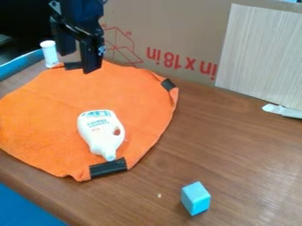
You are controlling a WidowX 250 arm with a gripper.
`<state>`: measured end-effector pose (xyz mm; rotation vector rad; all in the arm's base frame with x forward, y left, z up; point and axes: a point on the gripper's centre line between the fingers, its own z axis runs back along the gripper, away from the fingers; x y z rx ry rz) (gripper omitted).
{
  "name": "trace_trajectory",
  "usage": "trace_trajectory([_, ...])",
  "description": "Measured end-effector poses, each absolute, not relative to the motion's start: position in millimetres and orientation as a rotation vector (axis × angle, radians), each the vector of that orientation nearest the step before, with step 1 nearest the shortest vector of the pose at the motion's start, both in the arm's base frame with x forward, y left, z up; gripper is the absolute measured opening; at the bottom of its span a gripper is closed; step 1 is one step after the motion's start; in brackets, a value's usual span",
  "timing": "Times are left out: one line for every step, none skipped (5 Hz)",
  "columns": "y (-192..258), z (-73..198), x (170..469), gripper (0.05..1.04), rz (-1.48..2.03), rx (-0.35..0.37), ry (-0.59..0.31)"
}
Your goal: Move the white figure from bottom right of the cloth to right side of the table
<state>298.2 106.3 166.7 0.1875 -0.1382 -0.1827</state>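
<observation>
Currently, I've got the gripper at the far left corner of the orange cloth, fingers spread, with a gap between them.
My target, the white toy bottle with the handle hole, lies on the cloth towards its near right edge, cap end close to the black strip; it has yet to go to the right side of the brown table. What worries me is the cloth: if I go too low, I could pinch a fold and drag it along. A grip on the narrow neck might let the heavier-looking body swing or slip out. A low carry or a careless release could also bump the blue block, and sideways drift here might topple the white cylinder.
</observation>
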Motion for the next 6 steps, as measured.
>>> trace_trajectory([104.5, 156.2, 296.2, 0.999, -0.169, 0.169, -0.108])
trace_trajectory([64.6, 140.8, 272.3, 0.999, -0.035, 0.105, -0.071])
trace_trajectory([42.5, 129.8, 253.0, 0.999, 0.177, 0.068, -0.061])
trace_trajectory([14.6, 116.4, 239.6, 0.999, 0.401, 0.046, -0.097])
trace_trajectory([3.0, 107.5, 234.7, 0.999, 0.553, 0.074, -0.169])
trace_trajectory([6.8, 99.3, 237.1, 0.999, 0.657, 0.131, -0.263])
